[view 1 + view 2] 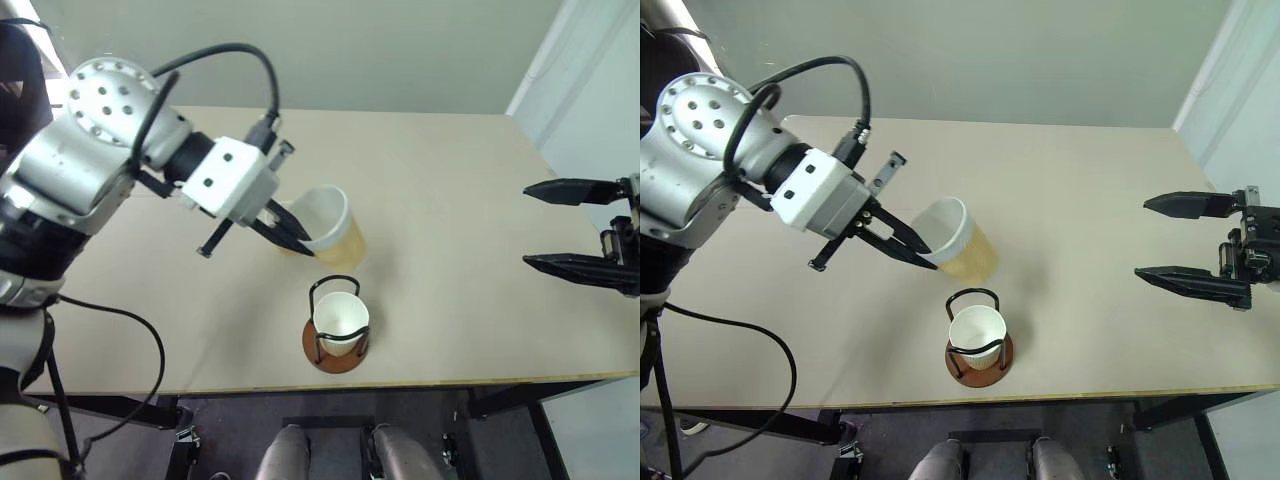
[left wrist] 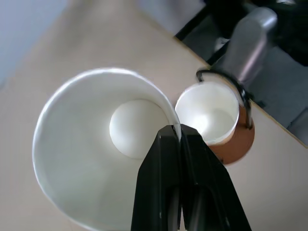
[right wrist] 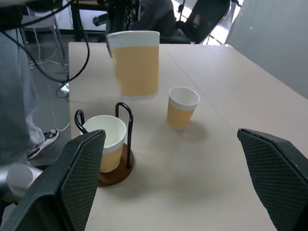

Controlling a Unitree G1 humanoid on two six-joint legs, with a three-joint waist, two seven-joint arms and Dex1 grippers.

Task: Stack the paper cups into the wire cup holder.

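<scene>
The pale beige flat-topped bench (image 1: 450, 200) carried the wire cup holder (image 1: 336, 340), a round reddish-brown disc base with thin black wire loops rising upright from it. The holder stood near the front edge of the bench, about midway along it. One small tapered paper cup (image 1: 341, 320), white inside with a pale yellow-tan ribbed outer wall, sat upright inside the loops, its rim level with or just below the top of the wire.

The left gripper (image 1: 290, 235) held a second paper cup of the same kind (image 1: 330, 226) in the air, above the bench and just behind and above the holder. Its two black jaws were closed narrowly on the cup's rim, one finger inside the wall and one outside, as the left wrist view confirmed. The held cup was tilted in the head views, its open mouth turned toward the left arm. It did not touch the holder or the cup seated in it.

A third paper cup (image 3: 182, 107) stood upright on the bench beyond the holder, apart from it, as seen from the right wrist.

The right gripper (image 1: 575, 225) hung over the right end of the bench, well apart from the holder and all cups. Its jaws were spread wide and held nothing.
</scene>
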